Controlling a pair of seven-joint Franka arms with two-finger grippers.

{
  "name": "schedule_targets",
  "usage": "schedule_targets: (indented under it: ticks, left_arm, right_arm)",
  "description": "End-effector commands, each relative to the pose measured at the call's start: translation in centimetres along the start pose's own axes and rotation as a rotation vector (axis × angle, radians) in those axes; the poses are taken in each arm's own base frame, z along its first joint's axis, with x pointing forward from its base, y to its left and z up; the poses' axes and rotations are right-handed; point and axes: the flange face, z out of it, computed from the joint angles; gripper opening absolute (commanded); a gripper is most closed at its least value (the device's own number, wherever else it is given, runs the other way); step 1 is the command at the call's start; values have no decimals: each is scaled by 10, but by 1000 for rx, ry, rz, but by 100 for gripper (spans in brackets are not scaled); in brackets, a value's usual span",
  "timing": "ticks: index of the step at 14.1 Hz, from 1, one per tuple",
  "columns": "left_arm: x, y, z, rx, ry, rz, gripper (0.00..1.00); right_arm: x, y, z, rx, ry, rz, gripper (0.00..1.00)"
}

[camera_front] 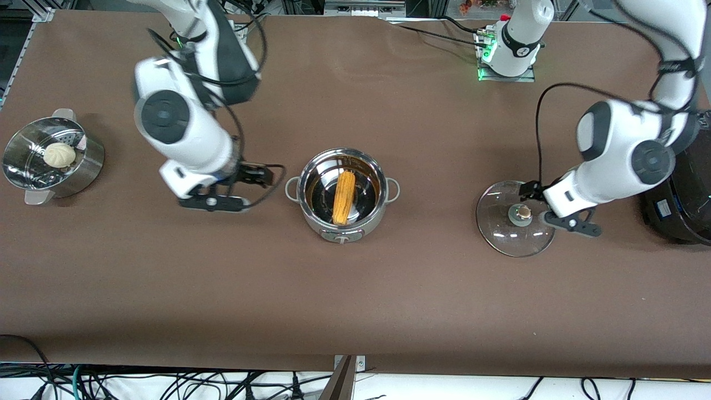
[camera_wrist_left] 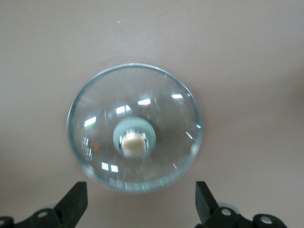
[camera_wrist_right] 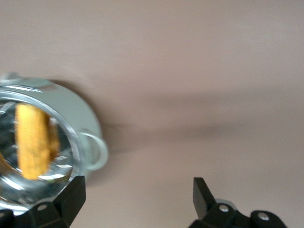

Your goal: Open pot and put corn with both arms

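The steel pot (camera_front: 341,191) stands open at the table's middle with the corn (camera_front: 344,197) lying inside it. Its glass lid (camera_front: 515,219) with the tan knob (camera_front: 522,213) lies flat on the table toward the left arm's end. My left gripper (camera_front: 555,208) is open and empty over the lid's edge. In the left wrist view the lid (camera_wrist_left: 135,128) lies ahead of the open left gripper (camera_wrist_left: 140,204). My right gripper (camera_front: 233,189) is open and empty, beside the pot toward the right arm's end. The right wrist view shows the pot (camera_wrist_right: 71,118), the corn (camera_wrist_right: 32,140) and the open right gripper (camera_wrist_right: 137,197).
A steel steamer basket (camera_front: 83,166) with a white bun (camera_front: 59,154) stands toward the right arm's end. A large black cooker (camera_front: 683,189) stands at the left arm's end, close to the left arm. Bare brown table lies nearer the front camera.
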Motion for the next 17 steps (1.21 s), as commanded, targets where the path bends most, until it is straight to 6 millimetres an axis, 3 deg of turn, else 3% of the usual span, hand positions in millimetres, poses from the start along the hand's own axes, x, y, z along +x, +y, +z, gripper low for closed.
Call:
schedule_targets:
  ticks: [1, 4, 6, 8, 10, 12, 14, 17]
  left_arm:
    - [-10, 6, -77, -10, -37, -101, 100]
    - [-25, 21, -139, 31, -48, -164, 100]
    - [-34, 32, -179, 113, -29, -156, 100]
    - [-42, 29, -201, 118, -17, -157, 100]
    - [-63, 34, -227, 91, 23, -146, 100]
    - [-75, 37, -216, 74, -84, -140, 100]
    - [-72, 44, -216, 79, -80, -130, 100]
    - [-69, 48, -218, 73, -68, -116, 100]
  right_arm:
    - [-1, 65, -22, -29, -50, -39, 100]
    - [7, 154, -59, 35, -17, -40, 100]
    - [1, 211, -86, 94, 19, -9, 100]
    - [-14, 228, -111, 98, 55, -21, 100]
    - [-30, 252, -115, 92, 1, 1, 100]
    - [-43, 257, -113, 82, -31, -2, 100]
    - [-62, 251, -110, 58, -40, 4, 100]
    - [-82, 245, -92, 56, 88, 0, 100]
